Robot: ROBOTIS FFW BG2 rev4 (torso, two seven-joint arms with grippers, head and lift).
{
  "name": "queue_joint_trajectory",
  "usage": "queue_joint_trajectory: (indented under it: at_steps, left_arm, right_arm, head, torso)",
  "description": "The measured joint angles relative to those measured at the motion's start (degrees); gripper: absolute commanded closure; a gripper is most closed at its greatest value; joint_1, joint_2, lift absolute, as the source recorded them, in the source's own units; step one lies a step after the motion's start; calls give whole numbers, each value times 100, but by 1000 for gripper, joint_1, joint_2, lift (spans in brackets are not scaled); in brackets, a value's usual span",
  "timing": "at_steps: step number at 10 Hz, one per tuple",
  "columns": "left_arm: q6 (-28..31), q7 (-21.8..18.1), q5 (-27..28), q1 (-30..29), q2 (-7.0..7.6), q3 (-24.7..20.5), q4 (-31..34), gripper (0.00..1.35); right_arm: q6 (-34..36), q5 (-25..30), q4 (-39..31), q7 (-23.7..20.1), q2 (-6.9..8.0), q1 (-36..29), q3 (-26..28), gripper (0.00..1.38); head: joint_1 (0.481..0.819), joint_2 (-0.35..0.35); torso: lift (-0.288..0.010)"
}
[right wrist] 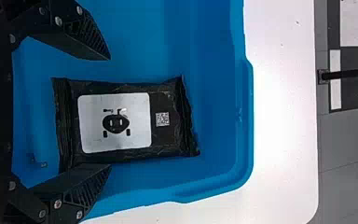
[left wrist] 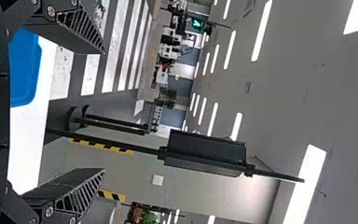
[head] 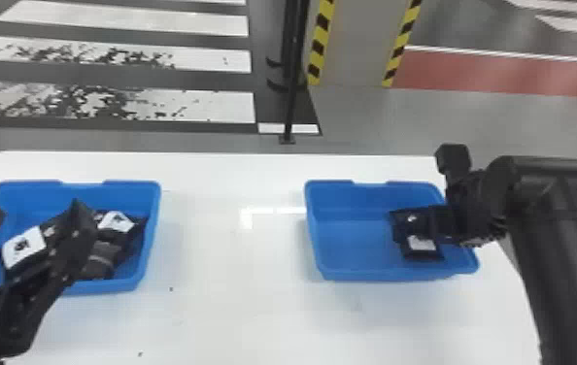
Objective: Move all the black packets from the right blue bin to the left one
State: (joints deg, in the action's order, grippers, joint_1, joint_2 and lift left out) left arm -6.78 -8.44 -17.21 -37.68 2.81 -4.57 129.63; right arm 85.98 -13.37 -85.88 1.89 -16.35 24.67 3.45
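The robot's right tool [right wrist: 110, 112] stands open in the right blue bin [right wrist: 247, 116], one finger to either side of a black packet [right wrist: 121, 121] and nothing in its grip. Directly ahead of the right tool, the packet lies flat, white label up, its long sides running away from the fingers – an arrangement that appears to suit a squeeze across the narrower width. One finger sits close by a long side, whether touching cannot be told; the other stands apart, so the pair may need centering before they close. It looks to be the last packet there, and its pillow-like wrap will probably give when pinched. Under the bin spreads the white worktop [head: 234, 310].

Across it, well to the left of the right tool, black packets [head: 115, 223] lie heaped in the left blue bin [head: 154, 228] – the likely drop-off. The left tool [left wrist: 104, 111], parked near that bin, is open and empty, presumably idle while the right one works. Beyond both tools, past the worktop's far edge, a dark pole [head: 294, 97] rises from the floor.
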Motion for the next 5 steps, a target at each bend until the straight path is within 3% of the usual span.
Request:
queue_joint_trajectory:
  at_steps: [2, 5]
  left_arm:
    - [-18, 0, -12, 0, 0, 1, -9, 136]
    - [-45, 0, -114, -13, -6, -14, -79, 136]
  right_arm:
    - [-8, 3, 149, 28, 0, 51, -2, 265]
    - [-63, 11, 457, 31, -10, 139, -2, 667]
  head:
    - [695, -151]
    - [695, -154]
  torso:
    - [-140]
    - [-140]
